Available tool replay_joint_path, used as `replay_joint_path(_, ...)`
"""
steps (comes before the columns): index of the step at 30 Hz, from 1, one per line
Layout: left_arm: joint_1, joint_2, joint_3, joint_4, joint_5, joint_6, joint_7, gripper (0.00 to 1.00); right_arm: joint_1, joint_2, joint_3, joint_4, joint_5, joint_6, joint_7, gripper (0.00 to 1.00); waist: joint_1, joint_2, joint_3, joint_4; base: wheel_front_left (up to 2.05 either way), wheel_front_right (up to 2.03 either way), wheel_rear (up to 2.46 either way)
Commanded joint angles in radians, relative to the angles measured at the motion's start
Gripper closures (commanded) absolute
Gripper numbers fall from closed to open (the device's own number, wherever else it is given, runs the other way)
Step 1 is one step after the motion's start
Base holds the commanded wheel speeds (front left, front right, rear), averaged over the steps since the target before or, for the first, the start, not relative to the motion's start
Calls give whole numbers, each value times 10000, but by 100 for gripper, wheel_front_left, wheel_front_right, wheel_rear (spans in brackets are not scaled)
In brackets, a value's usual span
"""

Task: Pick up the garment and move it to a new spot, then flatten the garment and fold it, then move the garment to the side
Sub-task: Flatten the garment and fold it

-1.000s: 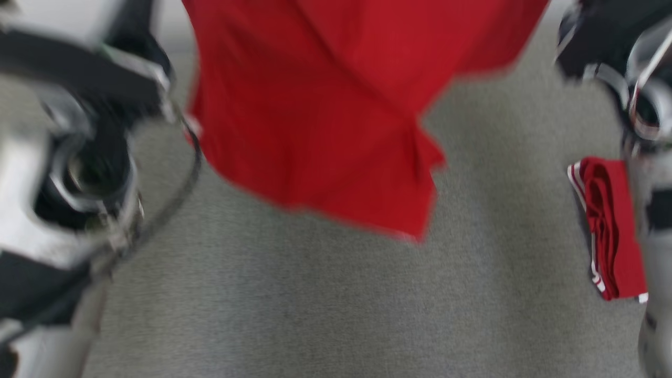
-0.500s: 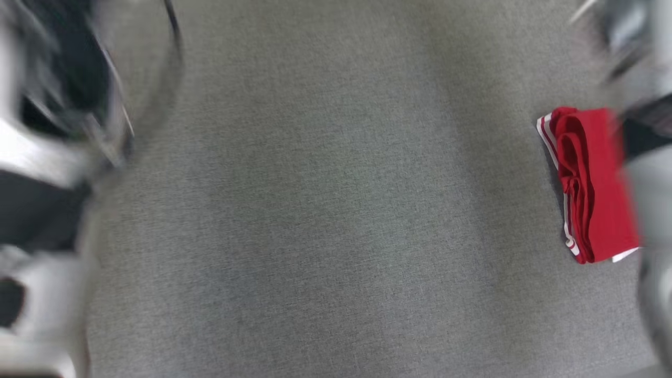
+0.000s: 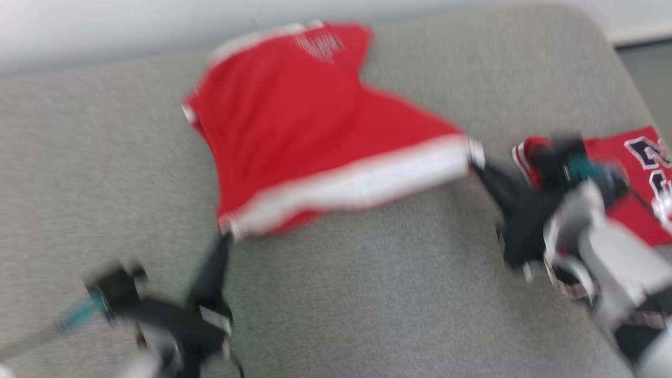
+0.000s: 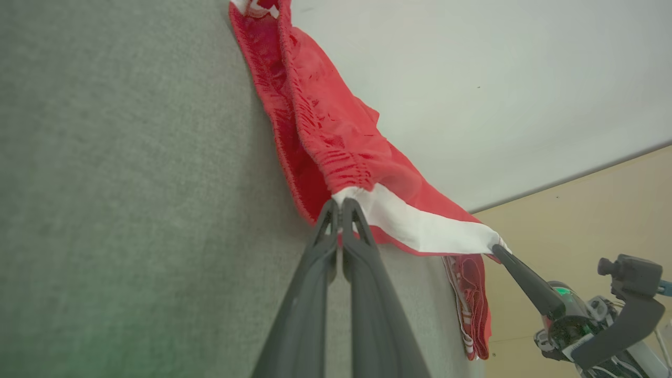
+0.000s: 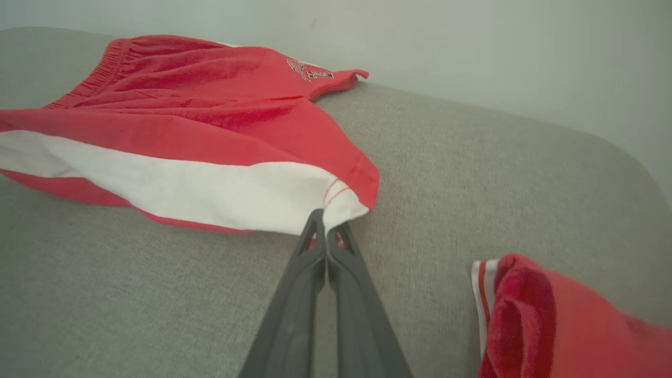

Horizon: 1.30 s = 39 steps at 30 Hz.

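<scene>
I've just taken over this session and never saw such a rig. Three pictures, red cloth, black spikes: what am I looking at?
These are a two-armed robot's cameras. The blurred wide picture is from its head, looking down on a grey padded surface. The other two are from its wrists, each looking along that arm's two long dark fingers. The left gripper is shut on one end of the white band of the red shorts; the right gripper is shut on the band's other end. The far part of the shorts lies on the surface. A second red garment, folded, lies apart on the robot's right.
</scene>
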Motion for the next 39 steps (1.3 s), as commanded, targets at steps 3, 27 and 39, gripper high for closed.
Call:
replay_joint_path(3, 1126, 107, -555, 90, -271, -5, 90, 100, 1543, -499, -79, -723, 801, -21, 586, 100, 4, 3, -1763, 761, 0, 0, 0)
replay_joint_path(27, 3946, 1534, -2031, -2741, -322, 3, -256, 100, 9600, -345, -5477, -7651, 1306, -11, 4738, 100, 4, 3, -2940, 1559, 0, 0, 0)
replay_joint_path(39, 1394, -169, -1909, -1021, -679, 8, -287, 100, 5376, -673, -4652, -4533, -457, -11, 3926, 100, 4, 3, -1825, 2595, 0, 0, 0)
